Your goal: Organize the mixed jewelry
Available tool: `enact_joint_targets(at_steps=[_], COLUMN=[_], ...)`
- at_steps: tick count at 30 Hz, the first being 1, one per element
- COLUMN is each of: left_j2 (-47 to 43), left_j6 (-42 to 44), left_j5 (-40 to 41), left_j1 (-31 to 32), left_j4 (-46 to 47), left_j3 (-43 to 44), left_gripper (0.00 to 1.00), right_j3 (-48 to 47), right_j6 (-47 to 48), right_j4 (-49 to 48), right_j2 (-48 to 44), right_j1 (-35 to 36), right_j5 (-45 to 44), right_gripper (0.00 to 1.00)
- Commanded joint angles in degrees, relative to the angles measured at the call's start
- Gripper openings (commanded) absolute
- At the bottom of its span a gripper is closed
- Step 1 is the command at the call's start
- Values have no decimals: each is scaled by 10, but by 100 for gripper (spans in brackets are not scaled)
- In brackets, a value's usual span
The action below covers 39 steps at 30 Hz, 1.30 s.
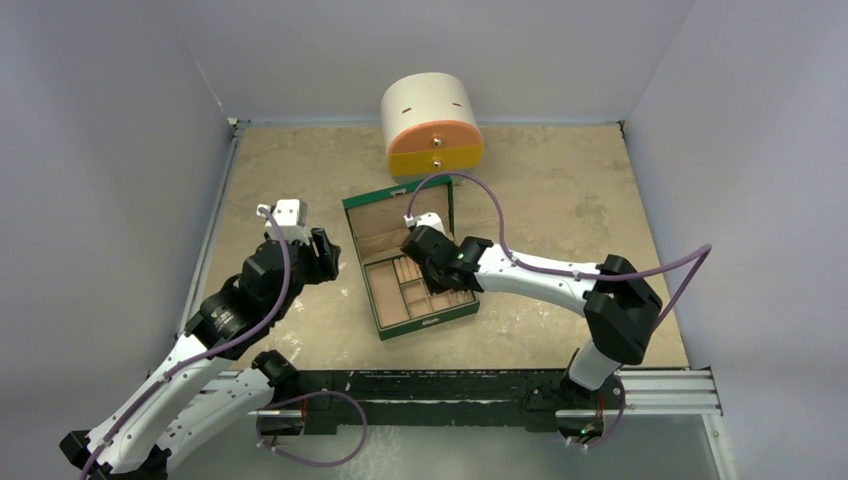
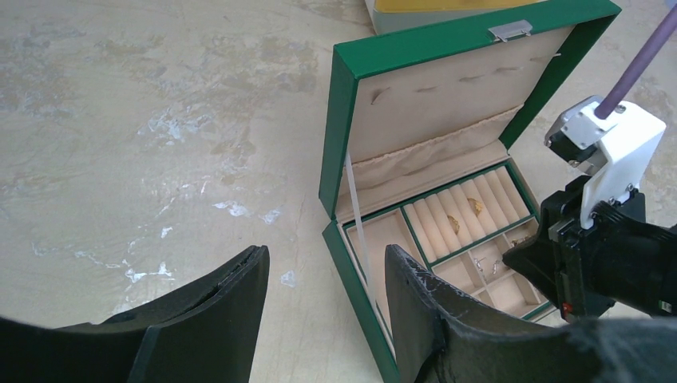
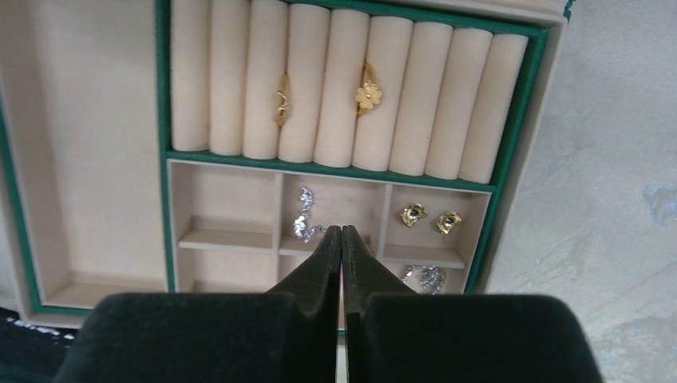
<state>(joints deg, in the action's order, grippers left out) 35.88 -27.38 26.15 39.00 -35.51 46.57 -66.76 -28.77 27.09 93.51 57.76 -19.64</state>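
A dark green hinged box with tan padded lining (image 1: 430, 322) stands open near the middle of the mottled beige tabletop (image 1: 560, 200), its lid raised toward the round cream, orange and yellow drawer chest (image 1: 432, 125) at the back wall. The mixed jewelry (image 3: 368, 96) lies inside this box, sorted by kind. Two gold rings (image 3: 283, 100) sit pushed into the row of cream padded rolls (image 3: 399, 96), one of them topped with a small flower shape. In the small square compartments below the rolls, a pair of silvery sparkling pieces (image 3: 304, 215) rests in the middle cell, two gold studs (image 3: 413, 214) lie side by side in the cell to the right of it, and another silvery cluster (image 3: 425, 277) shows in the cell under the studs, partly hidden by a finger. The right gripper (image 3: 342, 231) hangs over these small compartments with its black fingers clenched tip to tip; whether anything is pinched between them cannot be told. The left gripper (image 2: 323, 259) hovers just beside the box's left wall, over the tabletop, its fingers about half open and grasping nothing.
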Motion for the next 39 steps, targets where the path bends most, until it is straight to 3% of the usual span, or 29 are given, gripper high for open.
enact_joint_targets(at_steps=[1,13,21,24,31,39], left_j2=[0,2,3,6,8,62], left_j6=[3,3,1,1,-4,5], left_j5=[11,12,13,13,18,65], left_j1=[-3,-3,-3,-3,-3,-3], left_j4=[12,11,11,10,10,14], left_j3=[13,13,13,14,18,76], left_gripper=[55,55,55,55,55,56], right_j3=[-32,-34,-32,-30,-4,34], right_j6=[-17,-35,-47,-52,-64,-81], right_j4=[36,31,30,29,23,50], right_j2=[13,29,21,13,-43,-133], right_j1=[2,2,2,2,1,2], right_j5=[-40,-36,-43,-47,-59,-145], right_gripper=[0,0,17,18,20,21])
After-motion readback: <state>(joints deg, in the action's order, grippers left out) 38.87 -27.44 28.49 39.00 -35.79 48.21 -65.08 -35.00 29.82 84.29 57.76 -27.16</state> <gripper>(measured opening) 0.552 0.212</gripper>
